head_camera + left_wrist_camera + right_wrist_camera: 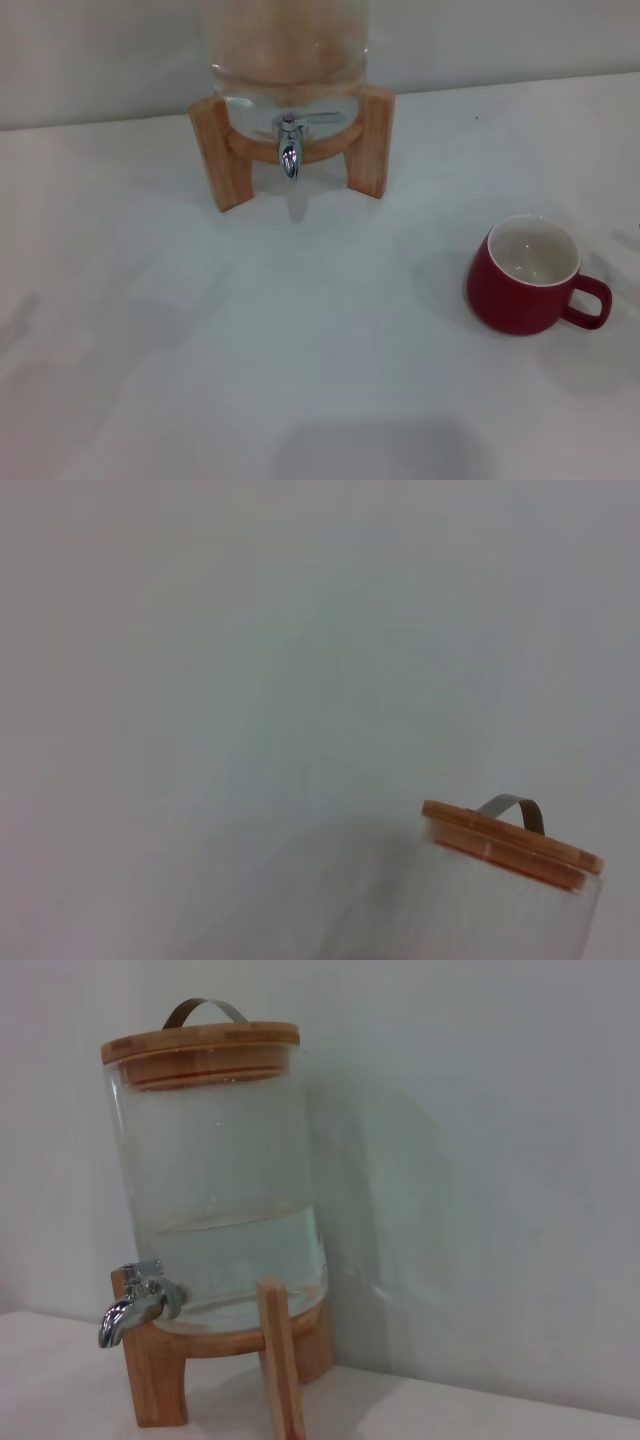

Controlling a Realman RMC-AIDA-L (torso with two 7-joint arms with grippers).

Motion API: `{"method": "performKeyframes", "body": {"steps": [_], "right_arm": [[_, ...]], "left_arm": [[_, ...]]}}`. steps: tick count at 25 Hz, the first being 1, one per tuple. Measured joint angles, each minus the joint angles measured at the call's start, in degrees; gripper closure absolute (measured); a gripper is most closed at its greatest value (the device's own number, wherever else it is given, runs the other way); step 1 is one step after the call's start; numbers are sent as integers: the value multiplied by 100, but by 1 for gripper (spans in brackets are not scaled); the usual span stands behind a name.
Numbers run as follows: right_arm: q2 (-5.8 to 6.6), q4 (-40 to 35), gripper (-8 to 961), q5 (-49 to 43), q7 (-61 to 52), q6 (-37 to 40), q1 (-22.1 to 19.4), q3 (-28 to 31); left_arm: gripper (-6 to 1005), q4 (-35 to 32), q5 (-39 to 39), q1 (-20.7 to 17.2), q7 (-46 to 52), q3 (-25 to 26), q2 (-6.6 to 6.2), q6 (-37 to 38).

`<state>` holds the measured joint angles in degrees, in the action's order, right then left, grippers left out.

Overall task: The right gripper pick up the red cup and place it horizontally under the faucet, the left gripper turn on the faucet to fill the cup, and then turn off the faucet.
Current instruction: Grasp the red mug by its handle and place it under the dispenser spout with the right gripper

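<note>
The red cup (535,277) stands upright on the white table at the right in the head view, white inside, its loop handle pointing right. The chrome faucet (289,146) juts from the front of a clear glass dispenser (285,60) on a wooden stand (222,150) at the back centre. The right wrist view shows the faucet (135,1304) low on the water-filled dispenser (218,1180) with its wooden lid. The left wrist view catches only the dispenser's lid (510,842) against the wall. Neither gripper shows in any view.
The white table (250,330) spreads wide in front of the dispenser, and a pale wall rises behind it. A thin metal strap handle (205,1008) arches over the lid.
</note>
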<state>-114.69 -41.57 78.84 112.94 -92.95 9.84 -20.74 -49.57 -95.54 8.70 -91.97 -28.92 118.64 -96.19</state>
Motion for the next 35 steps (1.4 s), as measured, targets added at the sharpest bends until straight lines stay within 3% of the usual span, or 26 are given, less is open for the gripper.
{"method": "performKeyframes", "body": {"steps": [23, 35], "right_arm": [[0, 24, 457, 39, -4, -3, -53, -21], [0, 585, 457, -358, 732, -418, -225, -130]], "left_arm": [[105, 0, 34, 108, 36, 121, -17, 13], [106, 0, 44, 174, 140, 124, -82, 8]]}}
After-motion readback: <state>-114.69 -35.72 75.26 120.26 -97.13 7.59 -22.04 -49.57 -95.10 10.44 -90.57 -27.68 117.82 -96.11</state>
